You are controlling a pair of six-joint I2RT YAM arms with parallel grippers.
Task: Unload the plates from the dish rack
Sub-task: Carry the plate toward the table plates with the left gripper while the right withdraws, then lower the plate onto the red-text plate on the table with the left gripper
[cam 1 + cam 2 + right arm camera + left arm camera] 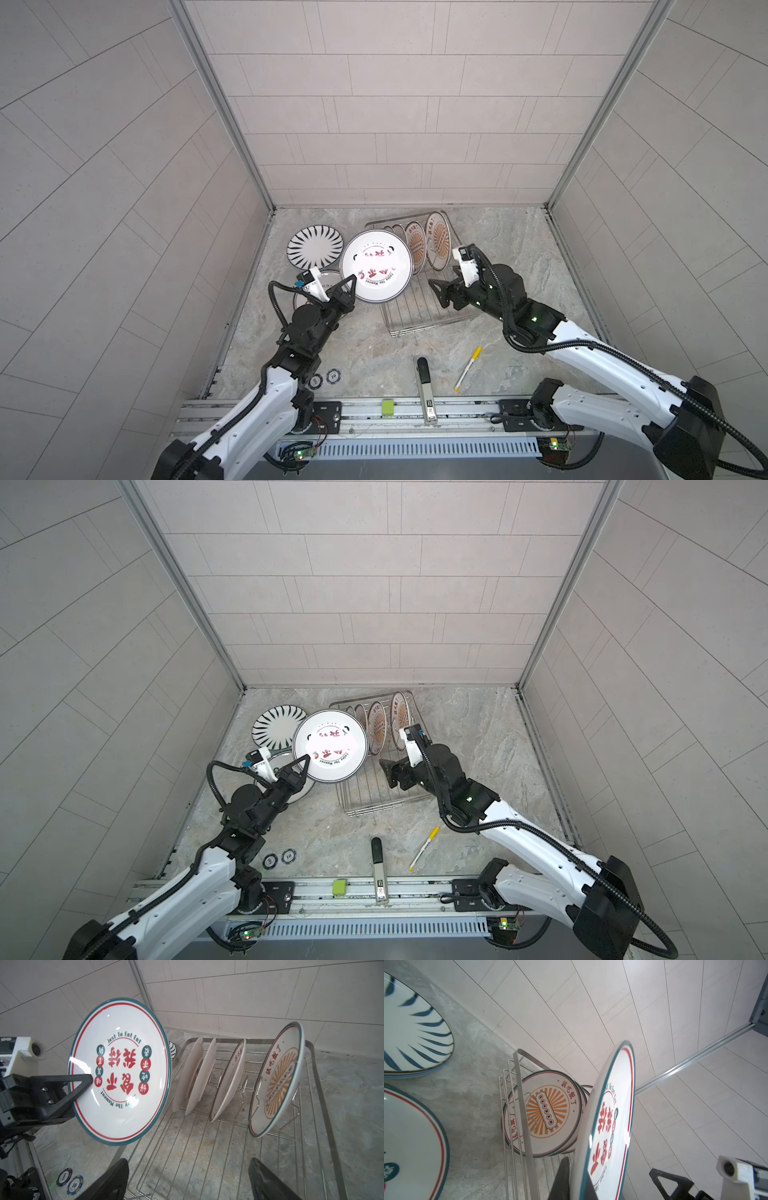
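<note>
My left gripper (pixel 352 283) (pixel 306 763) is shut on the rim of a white plate (pixel 376 259) (pixel 610 1126) (pixel 120 1068) with red characters and a teal edge. The plate hangs tilted above the table, left of the dish rack (pixel 428 328) (pixel 324 1105). Several plates stand upright between the rack's prongs, among them an orange sunburst plate (pixel 276 1080) (pixel 438 243). My right gripper (pixel 436 294) (pixel 187 1167) stands open over the rack's bare wire floor, holding nothing. A black-striped plate (pixel 315 246) (pixel 411 1028) and a teal-rimmed plate (pixel 409 1136) lie flat on the table at the left.
Two poker chips (pixel 324 378) lie near the left arm's base. A yellow-capped marker (pixel 467 369) and a black-and-silver tool (pixel 424 386) lie toward the front edge, and a green block (pixel 387 406) sits on the rail. Tiled walls close in the back and both sides.
</note>
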